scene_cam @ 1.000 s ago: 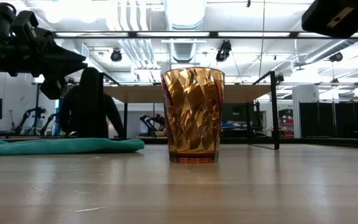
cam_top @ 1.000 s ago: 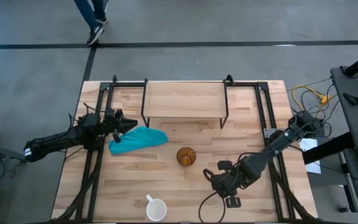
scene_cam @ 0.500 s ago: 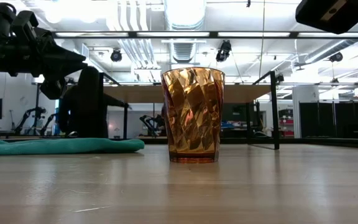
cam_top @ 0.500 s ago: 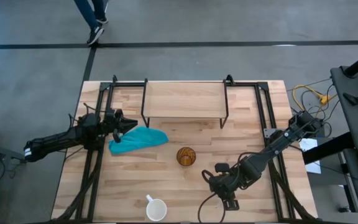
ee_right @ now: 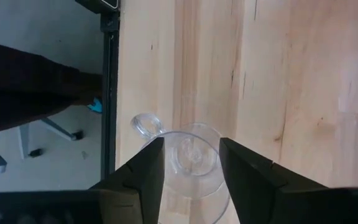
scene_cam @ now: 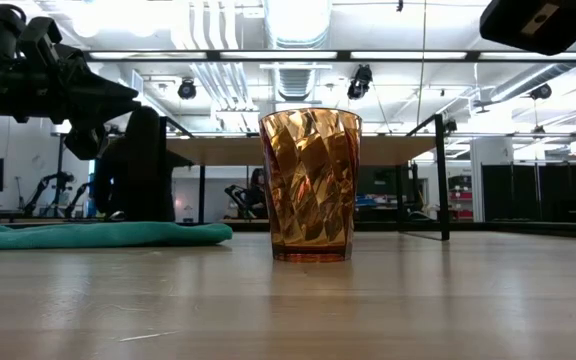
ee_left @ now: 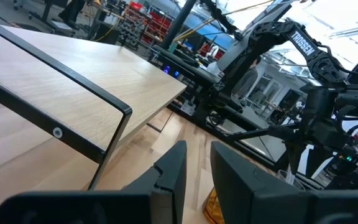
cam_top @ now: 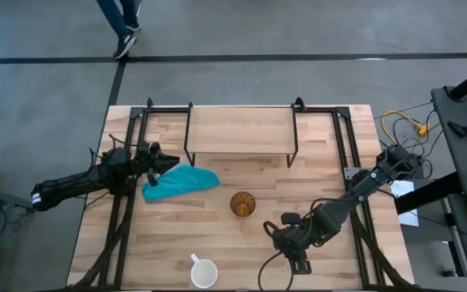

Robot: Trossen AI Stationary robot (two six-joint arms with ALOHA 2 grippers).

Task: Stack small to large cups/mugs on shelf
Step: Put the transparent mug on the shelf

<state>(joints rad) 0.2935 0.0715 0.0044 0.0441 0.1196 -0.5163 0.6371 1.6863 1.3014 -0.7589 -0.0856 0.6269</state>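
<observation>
Right claw (ee_right: 190, 163) astride clear glass cup (ee_right: 190, 155), fingers spread.

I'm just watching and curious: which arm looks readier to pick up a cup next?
The right one. Its gripper has open fingers either side of the small glass cup. The left gripper waits by the cloth.

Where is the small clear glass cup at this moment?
In the right wrist view the clear glass cup sits between the right end effector fingers, on the table near its edge.
</observation>
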